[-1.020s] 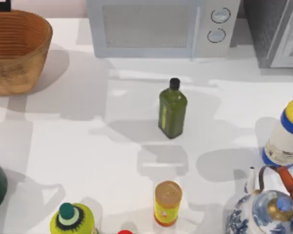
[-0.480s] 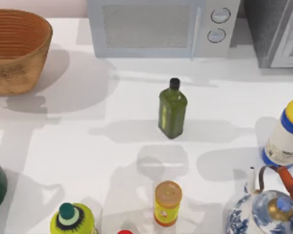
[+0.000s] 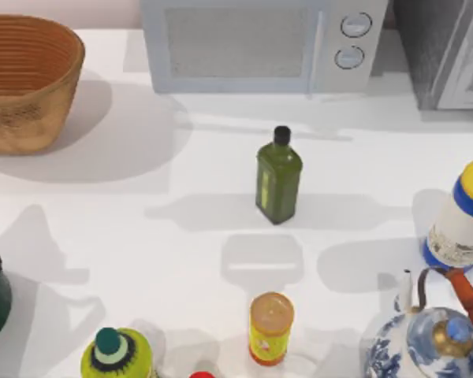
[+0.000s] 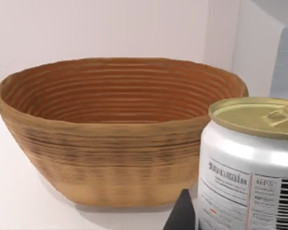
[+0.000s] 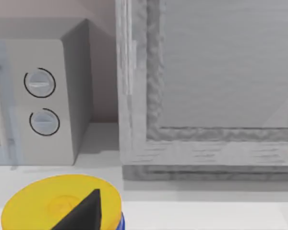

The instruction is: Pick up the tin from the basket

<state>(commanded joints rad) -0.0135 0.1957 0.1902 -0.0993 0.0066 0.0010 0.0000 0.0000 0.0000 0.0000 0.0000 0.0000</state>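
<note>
The tin (image 4: pixel 252 163) has a dull gold top and a white printed body, and it hangs close in the left wrist view, outside the basket (image 4: pixel 115 129) and in front of it. My left gripper (image 4: pixel 245 221) is shut on the tin, with one dark finger (image 4: pixel 181 218) against its side. In the top view the tan wicker basket (image 3: pixel 24 79) stands at the table's far left corner. My right gripper (image 5: pixel 134 226) hovers over a yellow jar lid (image 5: pixel 57 203), one dark fingertip (image 5: pixel 81 213) showing.
A microwave (image 3: pixel 260 43) and a grey cabinet (image 3: pixel 449 47) line the back. A green bottle (image 3: pixel 278 177) stands mid-table. Along the front are a yellow canister (image 3: pixel 270 327), a yellow-green bottle (image 3: pixel 118 354) and a blue-white teapot (image 3: pixel 430 339). A yellow-lidded jar (image 3: pixel 465 213) stands at the right.
The dark piece of my left arm above the basket's left rim has left the top view. The arm's shadow has slid off the basket's side and down the table's left.
</note>
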